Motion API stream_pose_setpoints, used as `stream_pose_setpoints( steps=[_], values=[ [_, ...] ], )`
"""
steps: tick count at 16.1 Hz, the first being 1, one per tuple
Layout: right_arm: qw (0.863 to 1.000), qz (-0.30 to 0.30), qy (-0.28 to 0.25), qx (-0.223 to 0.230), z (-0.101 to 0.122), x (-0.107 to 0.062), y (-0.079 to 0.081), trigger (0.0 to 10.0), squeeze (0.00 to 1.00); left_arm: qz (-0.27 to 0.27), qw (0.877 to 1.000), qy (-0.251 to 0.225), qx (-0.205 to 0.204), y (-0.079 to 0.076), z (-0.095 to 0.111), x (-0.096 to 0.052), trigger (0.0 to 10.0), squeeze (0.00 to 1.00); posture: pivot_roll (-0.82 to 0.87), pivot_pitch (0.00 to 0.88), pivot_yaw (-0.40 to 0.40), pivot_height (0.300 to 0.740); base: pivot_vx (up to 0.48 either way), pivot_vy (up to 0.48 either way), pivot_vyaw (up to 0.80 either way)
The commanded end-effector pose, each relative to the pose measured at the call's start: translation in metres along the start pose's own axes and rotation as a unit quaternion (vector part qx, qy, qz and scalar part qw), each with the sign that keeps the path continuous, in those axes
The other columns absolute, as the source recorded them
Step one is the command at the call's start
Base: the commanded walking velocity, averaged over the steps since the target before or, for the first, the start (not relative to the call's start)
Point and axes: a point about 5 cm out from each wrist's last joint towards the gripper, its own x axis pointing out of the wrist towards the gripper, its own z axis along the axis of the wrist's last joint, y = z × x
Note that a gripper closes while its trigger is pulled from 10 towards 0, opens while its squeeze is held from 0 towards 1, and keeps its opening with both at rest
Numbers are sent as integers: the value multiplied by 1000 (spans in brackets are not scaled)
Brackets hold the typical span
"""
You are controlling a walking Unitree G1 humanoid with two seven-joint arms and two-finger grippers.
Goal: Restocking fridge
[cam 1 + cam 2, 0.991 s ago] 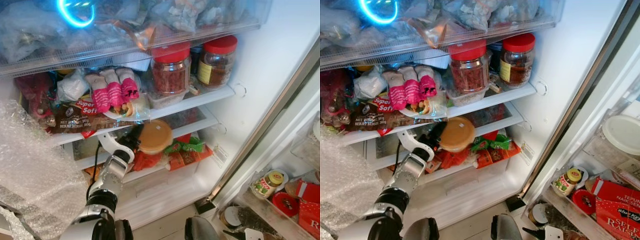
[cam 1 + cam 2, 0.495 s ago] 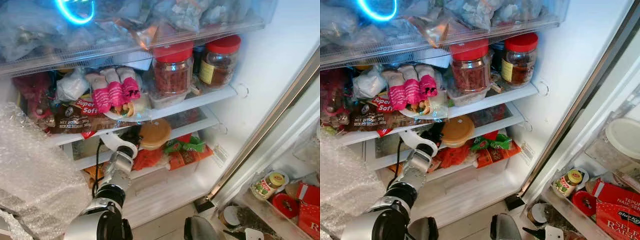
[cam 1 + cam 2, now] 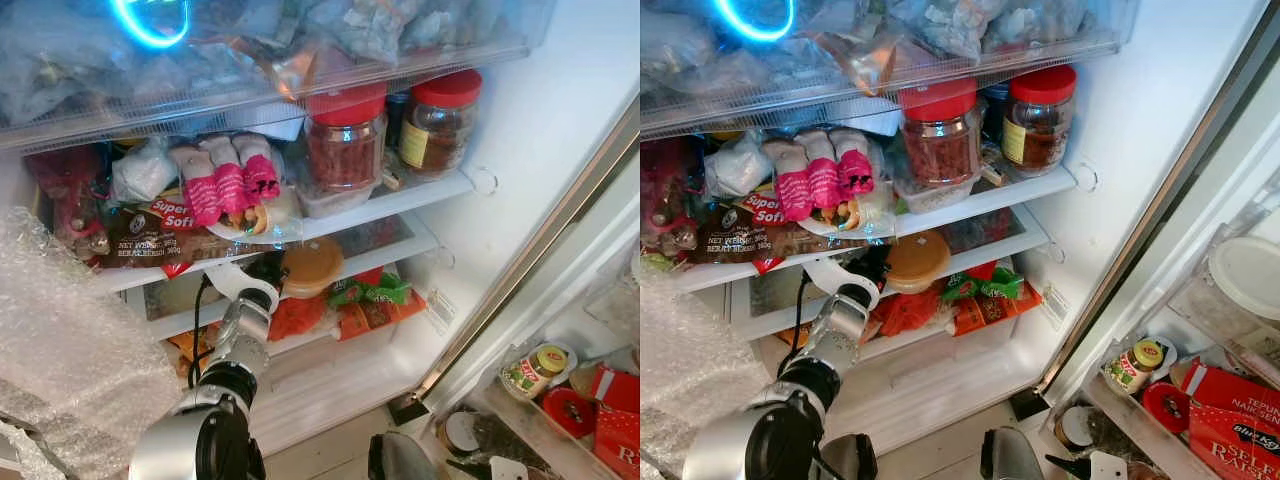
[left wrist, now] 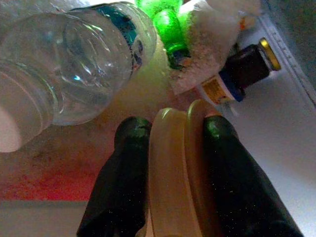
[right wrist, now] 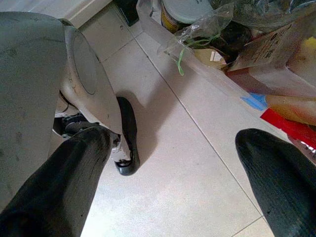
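My left claw [image 4: 170,143] is clamped on a tan round lidded tub [image 3: 311,266] — in the left wrist view its 2 black fingers [image 4: 123,163] press the tub's edge from both sides. From the head camera I see the tub held inside the open fridge, just under the front lip of the middle glass shelf [image 3: 400,200] and above the orange and green packets [image 3: 365,305] that lie in the lower compartment. Past the tub, the left wrist view shows a clear plastic water bottle [image 4: 64,69] lying on its side, a green bottle [image 4: 170,29] beside a white frosted bag, and a small dark bottle with a gold cap [image 4: 244,69]. On the middle shelf stand 2 red-lidded jars [image 3: 345,135], with pink-wrapped packs [image 3: 225,180] and a brown bread bag [image 3: 150,235] to their left; a clear drawer [image 3: 250,70] full of bagged food sits above them. Bubble wrap [image 3: 70,340] hangs at the left of the fridge. In the door rack on the right I can pick out a small jar with a yellow lid [image 3: 535,368] and red boxes [image 3: 1230,405]. My right claw [image 5: 173,173] hangs low with its fingers spread wide apart, holding nothing, over the pale tiled floor [image 5: 187,163] beside the robot's own leg and foot.
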Motion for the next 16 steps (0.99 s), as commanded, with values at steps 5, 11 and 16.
stream_pose_setpoints(
  steps=[5,11,16],
  values=[
    [1000,-5,2,6,-3,-1,-2,10000,0,-2,1000,-25,19,-14,11,9,10000,0,-243,72,-15,632,0,0,0],
    [1000,-4,2,5,-3,-1,-2,10000,0,11,1000,-29,3,-15,13,11,10000,1000,-244,71,-14,632,0,0,0],
    [1000,-4,3,5,-3,0,-1,10000,0,1,999,-22,-31,-10,12,9,10000,0,-242,69,-13,632,0,0,0]
  ],
)
